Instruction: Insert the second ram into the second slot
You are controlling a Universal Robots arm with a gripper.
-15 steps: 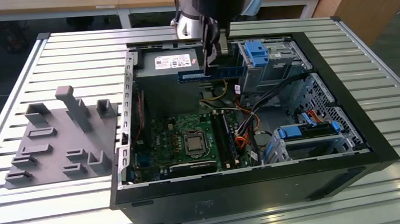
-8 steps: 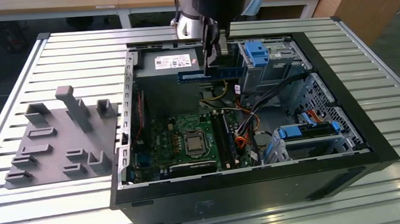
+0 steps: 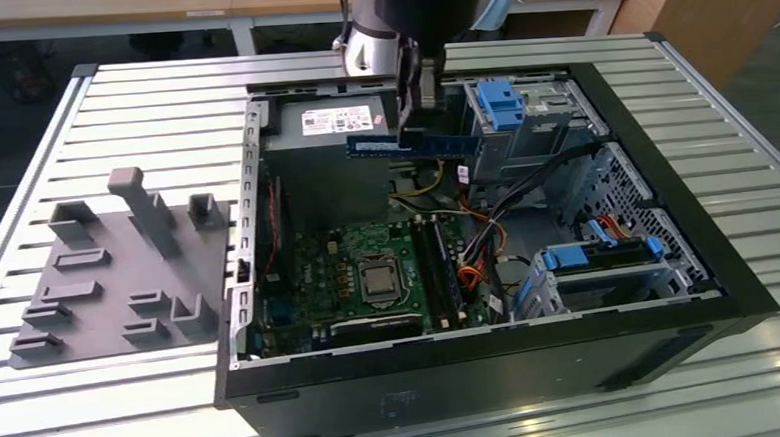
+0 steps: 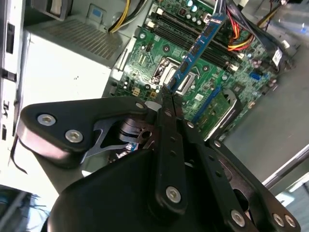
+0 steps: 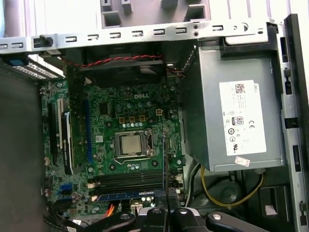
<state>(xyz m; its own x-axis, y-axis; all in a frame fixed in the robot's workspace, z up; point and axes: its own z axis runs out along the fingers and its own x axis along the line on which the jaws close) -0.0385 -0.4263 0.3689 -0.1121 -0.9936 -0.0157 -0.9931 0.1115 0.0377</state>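
Exterior view, tool state: gripper (image 3: 414, 132) clamped on the second ram (image 3: 450, 144), pinched together on its two flat faces. Confirmed in the second wrist view, with the dark-blue board running out beyond the fingertips.

Location of the second ram: in the air, level, directly under the fingertips and projecting to either side of them. Held above the open computer case (image 3: 504, 358), well clear of the motherboard (image 3: 312, 268) below the tool. Not yet in any slot. Memory slots (image 5: 128, 178) below and ahead of the tool in the first wrist view. One other dark-blue stick (image 5: 128, 195) apparently seated in the slot nearest the gripper.

Handling, as judged: light, thin, stiff and fragile. Treat as brittle under bending or twisting. Grip by the flat faces near mid-length, or by the short end edges. Keep off the contact edge and avoid crushing the small chips. Expect little slip under a firm pinch, but some pivoting about the fingertips if loaded at one end only.

Arm pose: reaching down from above at the far side of the case, wrist pointed down, gripper near vertical. Power supply (image 3: 325, 132) just beside the tool; blue drive-bay latch (image 3: 502, 100) near its other side.
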